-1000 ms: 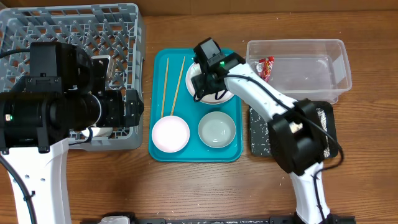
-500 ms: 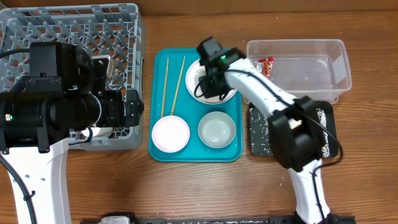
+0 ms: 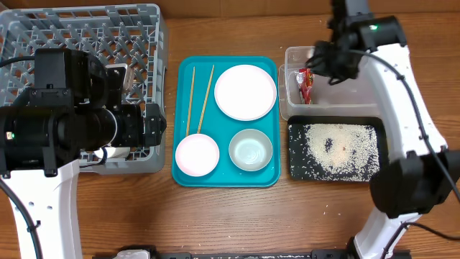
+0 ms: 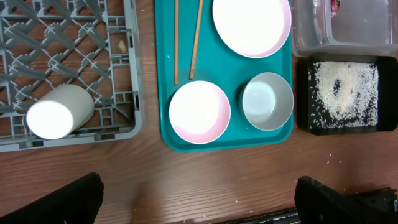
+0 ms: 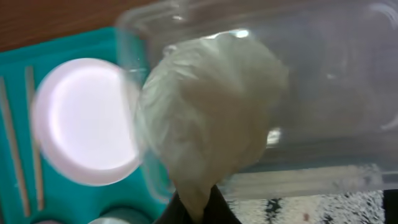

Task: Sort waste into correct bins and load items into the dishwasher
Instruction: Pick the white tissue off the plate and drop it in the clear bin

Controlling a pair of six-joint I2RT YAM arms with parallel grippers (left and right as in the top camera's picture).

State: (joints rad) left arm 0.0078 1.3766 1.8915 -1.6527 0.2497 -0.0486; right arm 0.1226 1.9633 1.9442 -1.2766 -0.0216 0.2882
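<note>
My right gripper [image 5: 202, 210] is shut on the crumpled white paper wad [image 5: 211, 118] and holds it above the left end of the clear tub [image 5: 323, 93]. Overhead, that gripper [image 3: 321, 65] hangs over the tub [image 3: 374, 79], where the red wrapper [image 3: 305, 83] lies. Rice grains cover the black tray [image 3: 334, 150]. The plate [image 3: 246, 91], pink bowl [image 3: 197, 154], greenish bowl [image 3: 251, 150] and two chopsticks [image 3: 192, 101] lie on the teal tray [image 3: 272, 173]. The white cup [image 4: 59, 112] lies in the grey rack [image 3: 86, 36]. My left gripper [image 4: 199, 183] is open over bare wood.
The left arm's black body [image 3: 72, 119] covers the rack's front left part. A few stray rice grains [image 4: 329, 163] lie on the wood in front of the black tray. The teal tray sits between the rack and the two bins.
My right gripper closed on the paper wad on the plate, lifted it and swung right to over the clear tub. The plate is bare now. The left arm has not moved.
</note>
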